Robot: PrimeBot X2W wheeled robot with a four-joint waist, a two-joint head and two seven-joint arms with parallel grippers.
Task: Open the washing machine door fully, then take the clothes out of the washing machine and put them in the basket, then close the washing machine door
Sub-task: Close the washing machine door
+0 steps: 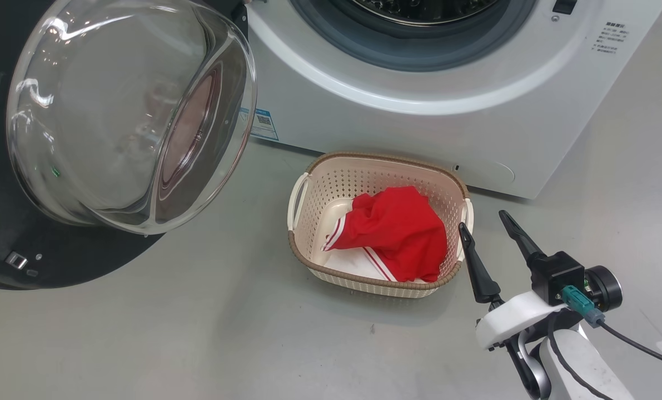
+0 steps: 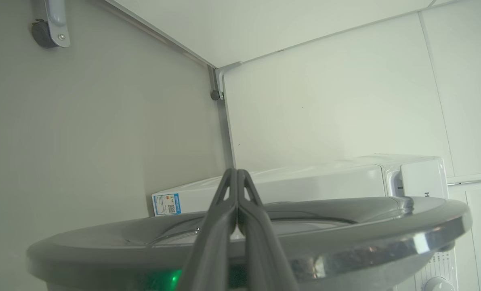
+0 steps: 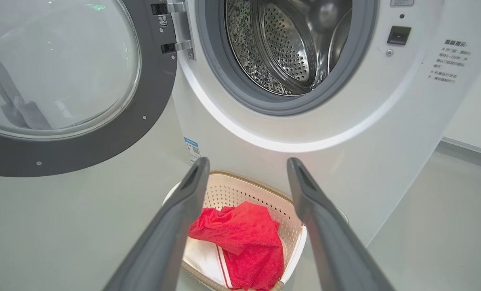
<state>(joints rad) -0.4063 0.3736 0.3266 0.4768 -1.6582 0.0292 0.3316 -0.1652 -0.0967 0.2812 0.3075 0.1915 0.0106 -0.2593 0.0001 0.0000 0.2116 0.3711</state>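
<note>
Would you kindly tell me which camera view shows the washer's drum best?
The right wrist view: it looks straight into the drum, its perforated wall clear. The head view catches a sliver at the top edge; the left wrist view faces the door rim instead.

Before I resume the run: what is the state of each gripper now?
Left gripper: shut, holding nothing.
Right gripper: open, holding nothing.
</note>
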